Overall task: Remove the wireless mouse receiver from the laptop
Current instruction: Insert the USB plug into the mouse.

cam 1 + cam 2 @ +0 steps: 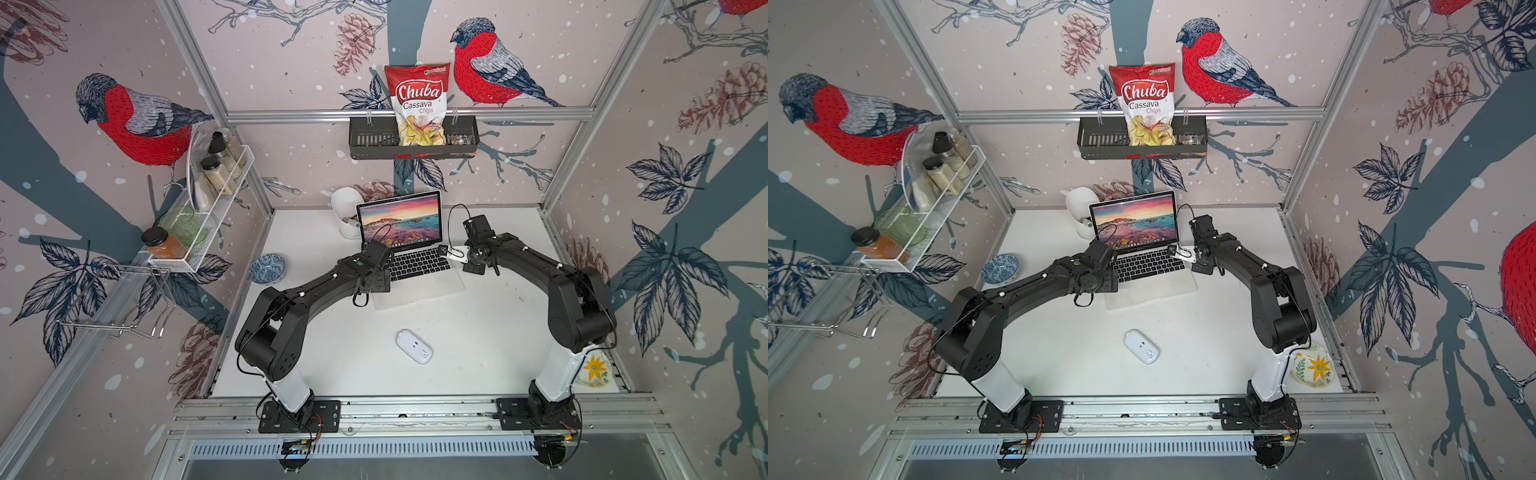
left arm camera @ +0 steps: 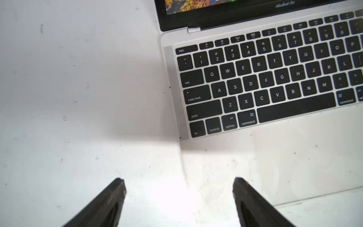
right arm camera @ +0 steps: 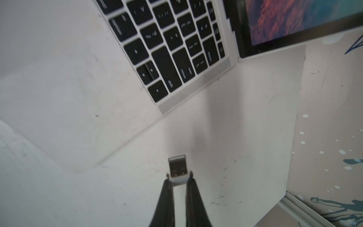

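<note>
Top views show the white surface (image 1: 478, 332) with the open laptop (image 1: 400, 222) at frame centre and the wireless mouse (image 1: 414, 346) lower down, well apart. Off the laptop's edge, the right fingers (image 3: 192, 200) pinch the receiver (image 3: 177, 170), unplugged; the left fingers (image 2: 112, 200) stand wide apart.

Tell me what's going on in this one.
The right gripper is shut on the wireless mouse receiver, which is already out of the laptop and held clear of its side. The left gripper is open and empty above the laptop's near corner. The wireless mouse lies apart on the table, untouched.
</note>
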